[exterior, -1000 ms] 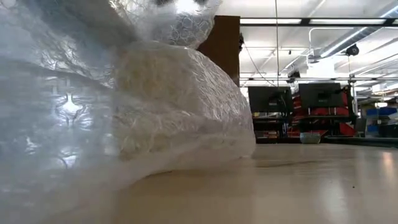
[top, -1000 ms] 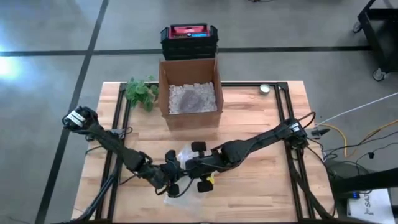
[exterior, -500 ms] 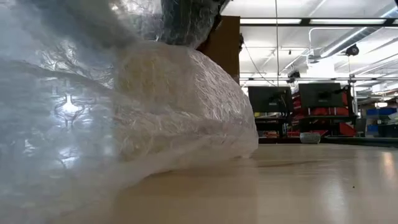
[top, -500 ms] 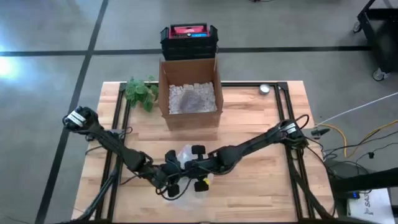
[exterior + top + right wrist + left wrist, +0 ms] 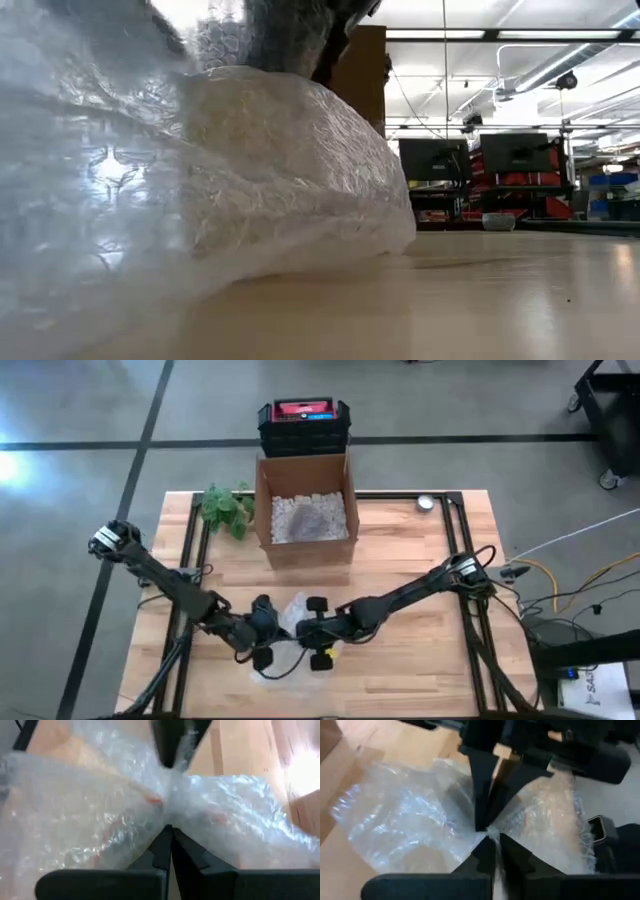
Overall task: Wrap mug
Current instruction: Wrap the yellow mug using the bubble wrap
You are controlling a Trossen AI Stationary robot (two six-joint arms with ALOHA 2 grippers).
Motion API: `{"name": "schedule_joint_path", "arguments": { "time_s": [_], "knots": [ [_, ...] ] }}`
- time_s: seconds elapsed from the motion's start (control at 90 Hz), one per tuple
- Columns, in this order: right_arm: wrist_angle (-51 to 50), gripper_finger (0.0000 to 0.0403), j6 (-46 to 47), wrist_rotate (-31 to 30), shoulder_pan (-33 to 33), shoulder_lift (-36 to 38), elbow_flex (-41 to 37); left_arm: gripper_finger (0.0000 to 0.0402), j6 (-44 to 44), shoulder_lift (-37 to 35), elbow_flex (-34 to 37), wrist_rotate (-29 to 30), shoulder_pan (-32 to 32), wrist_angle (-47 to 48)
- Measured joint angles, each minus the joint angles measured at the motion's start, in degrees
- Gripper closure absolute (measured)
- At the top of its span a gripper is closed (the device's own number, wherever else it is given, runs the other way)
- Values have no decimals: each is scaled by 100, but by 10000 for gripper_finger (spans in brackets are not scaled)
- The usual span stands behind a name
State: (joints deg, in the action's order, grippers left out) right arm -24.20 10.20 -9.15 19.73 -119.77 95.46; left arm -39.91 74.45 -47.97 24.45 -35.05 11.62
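Note:
A bundle of clear bubble wrap (image 5: 294, 612) lies on the wooden table near its front edge and fills the left of the low view (image 5: 200, 180). A pale yellowish shape (image 5: 260, 140), apparently the mug, shows dimly through the wrap. My left gripper (image 5: 283, 630) comes at the bundle from the table's left and my right gripper (image 5: 300, 630) from the right. Both are shut on the wrap and meet tip to tip, as the left wrist view (image 5: 492, 842) and the right wrist view (image 5: 167, 834) show. My left gripper pinches a gathered bunch of bubble wrap (image 5: 490, 831) between its two fingers, several layers crumpled together. The fingers lie nearly level and come from the table's left. The rest of the wrap spreads out on the table beyond them. My right gripper pinches the same gathered bunch of wrap (image 5: 167, 817) between its two fingers, facing the left gripper's tips. Its fingers come nearly level from the table's right. The wrap fans out to both sides of the pinch and rests on the table.
An open cardboard box (image 5: 305, 515) with white filler stands at the table's far middle, a dark crate (image 5: 304, 420) behind it. A green plant (image 5: 226, 508) lies far left and a small round thing (image 5: 427, 503) far right. Bare wood stretches to the right.
My left gripper has moved a little toward the table's left and far side, keeping its hold on the wrap. The wrap's upper flap in the low view has shifted and now lies closer over the bundle.

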Motion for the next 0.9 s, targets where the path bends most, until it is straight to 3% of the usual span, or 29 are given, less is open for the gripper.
{"name": "schedule_joint_path", "arguments": {
  "time_s": [0.278, 0.467, 0.678, 0.789, 0.9],
  "knots": [
    [-123, 403, -47, 101, 6, -71, -42, 386, 211, -138, -39, -20, 145, -102],
    [-148, 403, -33, 54, 2, -68, -84, 299, 317, -67, -98, -539, 306, -279],
    [-254, 403, -154, 33, 2, -30, 29, 210, 664, 217, -197, -580, 310, -544],
    [-611, 403, -307, 28, 2, 83, 359, 214, 959, 402, -197, -567, 306, -850],
    [-1083, 403, -428, 16, 2, 174, 696, 262, 1072, 533, -197, -557, 315, -941]
  ]
}}
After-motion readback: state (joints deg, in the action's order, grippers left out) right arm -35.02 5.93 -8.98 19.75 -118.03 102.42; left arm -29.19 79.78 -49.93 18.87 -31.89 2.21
